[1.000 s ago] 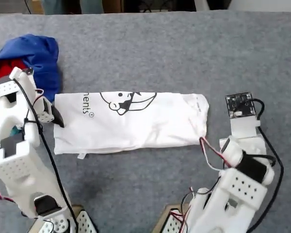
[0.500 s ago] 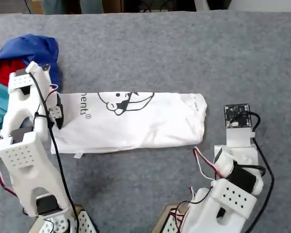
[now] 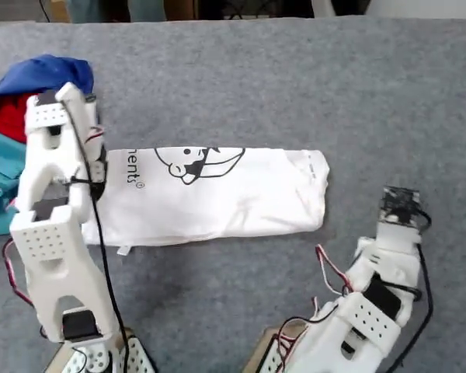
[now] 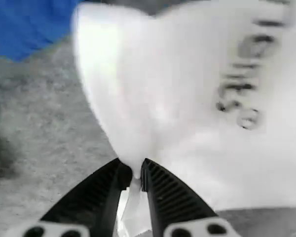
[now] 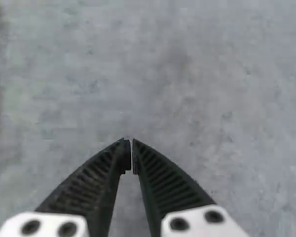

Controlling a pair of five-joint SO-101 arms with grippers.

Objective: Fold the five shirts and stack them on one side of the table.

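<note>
A white shirt (image 3: 217, 194) with a black print lies folded into a long strip across the middle of the grey table (image 3: 295, 85). My left gripper (image 3: 101, 179) is at the strip's left end. In the left wrist view it (image 4: 135, 173) is shut on the white shirt's (image 4: 187, 98) edge, and the cloth rises in a ridge from the fingertips. My right gripper (image 3: 401, 203) is off to the right of the shirt, apart from it. The right wrist view has it (image 5: 128, 148) shut over bare table, holding nothing.
A heap of other shirts sits at the table's left edge: blue (image 3: 46, 74), red (image 3: 4, 116) and teal (image 3: 0, 183). The blue shirt (image 4: 29, 24) lies just beyond the white shirt's held end. Bare grey table stretches along the far side and to the right.
My left arm has swung toward the far side and closer over the shirt's left end, its gripper shutting on that end. My right arm has drawn back to the right, away from the shirt.
</note>
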